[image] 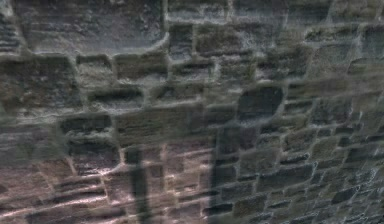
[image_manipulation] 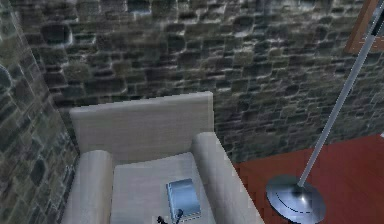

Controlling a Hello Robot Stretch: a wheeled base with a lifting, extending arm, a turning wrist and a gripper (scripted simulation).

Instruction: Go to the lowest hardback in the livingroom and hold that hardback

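Lying near the armchair [image_manipulation: 140, 128] seat's front edge, a blue book [image_manipulation: 183, 195] is seen; whether the gripper [image_manipulation: 170, 216] holds anything cannot be told.

The armchair [image_manipulation: 150, 150] stands in a corner, with one stone wall [image_manipulation: 200, 50] right behind its back and a side wall [image_manipulation: 20, 130] just beside its left arm. A book [image_manipulation: 183, 195] lies flat on the armchair's seat, nearer its right arm. A floor lamp [image_manipulation: 293, 198] stands on the floor to the armchair's right, near it but apart. A framed thing [image_manipulation: 366, 30] hangs on the back wall, high up and farther right.
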